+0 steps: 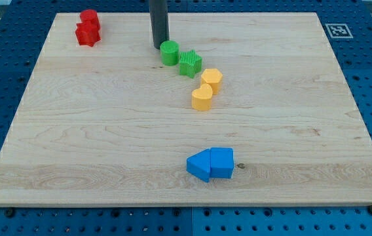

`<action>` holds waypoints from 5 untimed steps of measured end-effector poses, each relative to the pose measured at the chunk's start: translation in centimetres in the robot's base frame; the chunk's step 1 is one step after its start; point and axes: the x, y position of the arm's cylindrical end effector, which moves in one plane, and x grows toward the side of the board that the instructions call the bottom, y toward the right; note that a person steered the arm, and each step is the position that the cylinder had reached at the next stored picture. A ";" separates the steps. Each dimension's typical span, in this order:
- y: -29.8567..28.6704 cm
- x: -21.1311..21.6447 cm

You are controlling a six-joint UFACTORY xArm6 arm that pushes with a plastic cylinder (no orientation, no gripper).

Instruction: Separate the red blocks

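Two red blocks touch each other near the board's top left corner: a rounded red block (90, 18) behind a red star-shaped block (87, 34). My tip (159, 45) stands near the view's top centre, well to the right of the red blocks and just left of a green cylinder (169, 52). It touches neither red block.
A green star block (190, 63) sits against the green cylinder's right. Two yellow blocks (211, 80) (202, 99) lie just below it. Two blue blocks (200, 165) (222, 162) touch near the bottom centre. The wooden board (74, 131) lies on a blue perforated table.
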 end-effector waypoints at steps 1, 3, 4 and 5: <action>0.0 0.0; -6.0 1.4; -11.1 2.9; -16.9 2.9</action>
